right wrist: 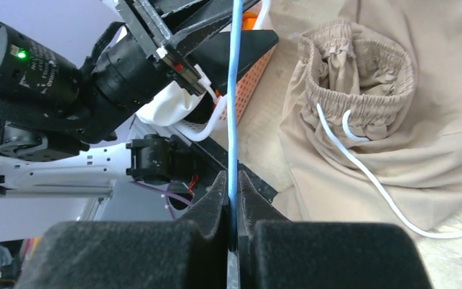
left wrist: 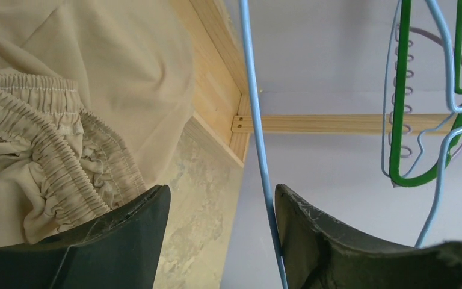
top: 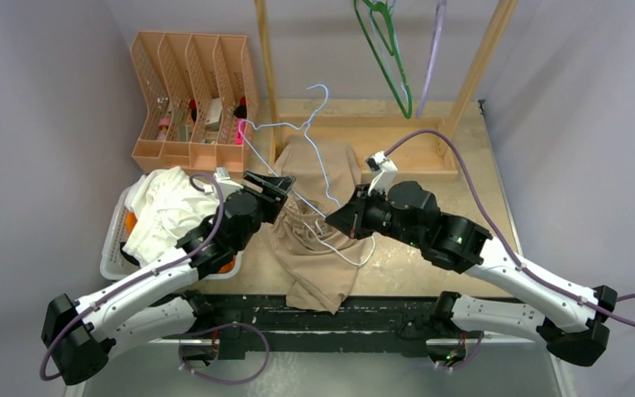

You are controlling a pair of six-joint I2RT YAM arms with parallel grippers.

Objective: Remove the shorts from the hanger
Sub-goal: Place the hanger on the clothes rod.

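Your right gripper (right wrist: 233, 180) is clamped on the light-blue wire hanger (right wrist: 233, 90), pads tight on the wire at lower centre of the right wrist view. Your left gripper (left wrist: 222, 198) stands apart, and the same wire passes loose between its fingers. The beige shorts (top: 314, 269) lie crumpled on the table (top: 397, 277) at centre of the top view, between both grippers.
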